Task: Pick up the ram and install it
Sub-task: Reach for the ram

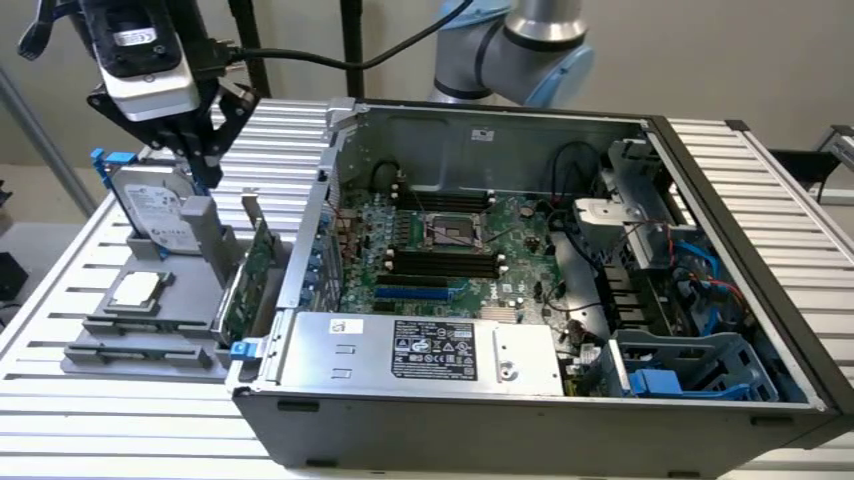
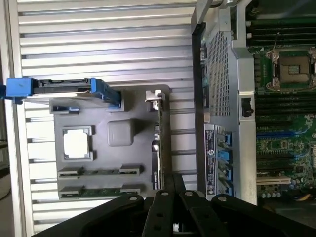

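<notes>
Gripper (image 2: 173,183) closest to lens: fingers pressed together, nothing held. You have it hanging above expansion card (image 1: 154,205) at right side of grey holder (image 1: 147,358) on counter (image 1: 80,420). Ram (image 2: 101,190) sits untouched in slot at holder's near end, beyond processor chip (image 2: 76,143) from hard drive. Ram's long axis runs parallel to hard drive, crosswise to expansion card (image 2: 160,133). Black motherboard slots (image 1: 434,262) look empty, inside open case toward exterior view's right.
</notes>
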Motion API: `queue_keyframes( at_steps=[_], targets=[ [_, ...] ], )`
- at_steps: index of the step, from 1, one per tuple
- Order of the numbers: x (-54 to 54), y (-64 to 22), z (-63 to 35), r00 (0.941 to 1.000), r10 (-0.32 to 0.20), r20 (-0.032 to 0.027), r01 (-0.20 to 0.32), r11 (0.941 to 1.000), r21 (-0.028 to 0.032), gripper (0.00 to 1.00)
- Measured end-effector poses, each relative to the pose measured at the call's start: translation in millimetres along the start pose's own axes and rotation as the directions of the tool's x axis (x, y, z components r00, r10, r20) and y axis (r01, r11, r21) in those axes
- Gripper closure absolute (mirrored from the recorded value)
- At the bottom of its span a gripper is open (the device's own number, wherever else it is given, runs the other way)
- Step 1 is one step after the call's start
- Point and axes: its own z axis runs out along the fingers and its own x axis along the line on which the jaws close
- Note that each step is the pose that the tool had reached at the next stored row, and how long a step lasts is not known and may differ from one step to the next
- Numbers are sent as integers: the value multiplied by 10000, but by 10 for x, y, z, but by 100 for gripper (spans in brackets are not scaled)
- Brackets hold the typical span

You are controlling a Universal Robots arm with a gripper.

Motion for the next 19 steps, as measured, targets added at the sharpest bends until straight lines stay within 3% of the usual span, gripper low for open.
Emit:
queue_keyframes(
  at_steps=[19],
  targets=[
    [857,-162,78,10000,-2,8,2,9999,117,89]
  ],
)
